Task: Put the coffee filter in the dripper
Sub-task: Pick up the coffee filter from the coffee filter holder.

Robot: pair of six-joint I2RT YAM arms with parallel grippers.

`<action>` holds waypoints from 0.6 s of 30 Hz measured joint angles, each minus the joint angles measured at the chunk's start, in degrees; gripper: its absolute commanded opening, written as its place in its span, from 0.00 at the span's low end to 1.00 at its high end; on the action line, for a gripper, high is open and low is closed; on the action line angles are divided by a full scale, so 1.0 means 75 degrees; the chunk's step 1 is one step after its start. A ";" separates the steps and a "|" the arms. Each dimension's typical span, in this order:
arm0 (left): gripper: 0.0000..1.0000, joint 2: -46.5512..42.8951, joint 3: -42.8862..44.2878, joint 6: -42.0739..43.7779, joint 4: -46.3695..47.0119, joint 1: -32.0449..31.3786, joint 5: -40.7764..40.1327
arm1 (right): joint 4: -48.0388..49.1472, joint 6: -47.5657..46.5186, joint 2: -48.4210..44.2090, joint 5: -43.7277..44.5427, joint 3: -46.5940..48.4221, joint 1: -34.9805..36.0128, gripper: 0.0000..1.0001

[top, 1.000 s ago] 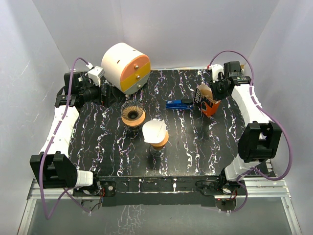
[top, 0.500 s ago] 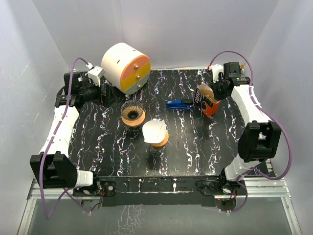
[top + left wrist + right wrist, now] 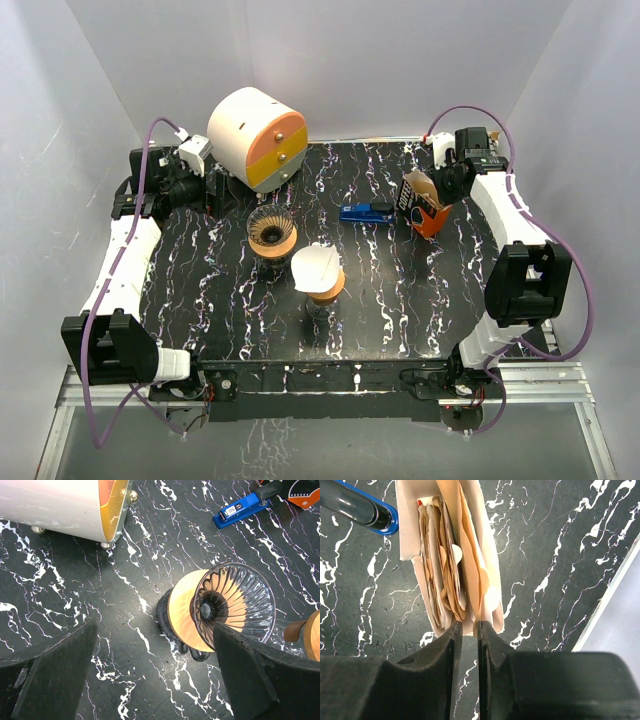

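The glass dripper point(image 3: 272, 228) with a wooden collar stands at mid-left, and it shows close up in the left wrist view point(image 3: 235, 600). Brown coffee filters point(image 3: 447, 565) stand packed in an open orange box point(image 3: 425, 210) at the right. My right gripper point(image 3: 441, 188) hovers at that box. Its jaws point(image 3: 468, 625) are a narrow gap apart, with the tips at the box's near end wall and table visible between them. My left gripper point(image 3: 155, 630) is wide open and empty near the dripper, at the rear left point(image 3: 210, 180).
A second dripper point(image 3: 320, 272) holding a white filter stands mid-table. A white and orange drum-shaped cabinet point(image 3: 255, 137) sits at the back left. A blue stapler-like object point(image 3: 366, 213) lies left of the box. White walls enclose the table.
The right arm has shifted slightly at the box, with its jaw gap unchanged. The left arm and the objects have not moved.
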 measured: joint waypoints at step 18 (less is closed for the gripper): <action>0.99 0.0000 0.0000 -0.0003 0.0029 0.0044 0.0009 | 0.0388 -0.0198 0.0023 0.0545 -0.0254 0.0041 0.00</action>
